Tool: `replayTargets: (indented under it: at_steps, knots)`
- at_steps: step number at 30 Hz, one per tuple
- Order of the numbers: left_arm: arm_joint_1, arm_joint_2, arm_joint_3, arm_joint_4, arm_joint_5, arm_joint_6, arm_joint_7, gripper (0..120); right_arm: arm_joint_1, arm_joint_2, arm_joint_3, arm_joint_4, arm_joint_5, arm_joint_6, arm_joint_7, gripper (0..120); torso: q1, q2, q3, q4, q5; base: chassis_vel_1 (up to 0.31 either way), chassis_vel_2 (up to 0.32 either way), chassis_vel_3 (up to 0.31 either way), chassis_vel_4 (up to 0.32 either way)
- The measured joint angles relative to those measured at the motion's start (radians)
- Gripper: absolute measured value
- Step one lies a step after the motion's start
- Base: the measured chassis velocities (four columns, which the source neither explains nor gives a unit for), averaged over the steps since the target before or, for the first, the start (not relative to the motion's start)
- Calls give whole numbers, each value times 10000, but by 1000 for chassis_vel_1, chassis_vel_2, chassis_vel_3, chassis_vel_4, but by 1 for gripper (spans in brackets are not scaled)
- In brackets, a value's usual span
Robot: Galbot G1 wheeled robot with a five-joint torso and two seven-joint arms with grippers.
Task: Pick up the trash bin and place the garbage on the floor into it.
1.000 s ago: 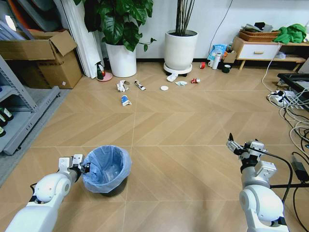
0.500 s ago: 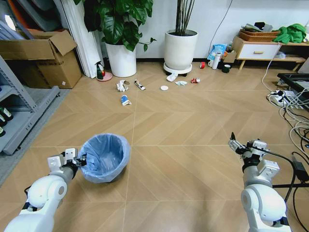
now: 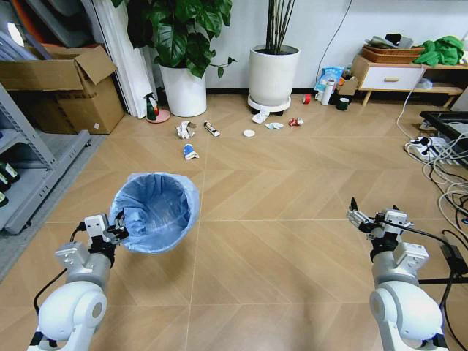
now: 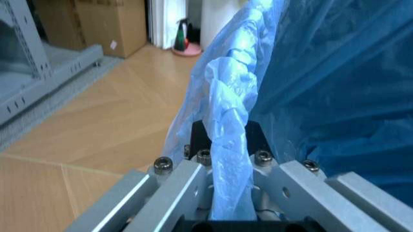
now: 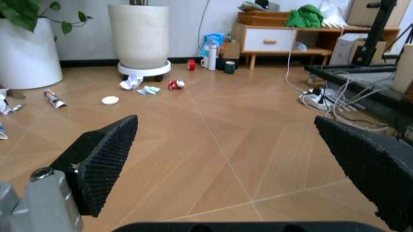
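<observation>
Left tool [image 3: 117,227] is clamped on the near-left rim of the trash bin [image 3: 156,212], with the blue liner bag bunched between its fingers [image 4: 169,193]; the left wrist view confirms plastic pinched in the closed jaws. The bin is held off the floor [image 3: 292,190], tilted so its open mouth faces up and toward the robot, at the left of the head view. Its liner is folded over the rim and covers most of the dark body. Right tool [image 3: 371,218] hangs low at the right side, jaws spread wide apart and holding nothing; both ribbed pads [image 5: 103,159] frame bare floor in the right wrist view. The garbage lies well ahead, near the two white plant pots: crumpled white paper [image 3: 185,130], a wrapper [image 3: 212,129], a blue-white scrap [image 3: 190,152], a white disc [image 3: 249,133], a tissue [image 3: 261,116] and a crushed red can [image 3: 295,122]. All pieces rest on the floor, well apart from the bin.
</observation>
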Motion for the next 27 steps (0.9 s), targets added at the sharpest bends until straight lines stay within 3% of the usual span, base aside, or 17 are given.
replayTargets:
  at_steps: [27]
  knots:
    - [343, 181, 2, -198, 238, 133, 4, 0, -43, 232, 7, 28, -277, 396, -317, 100, 0, -2, 0, 1, -1, -18, 18, 22, -17]
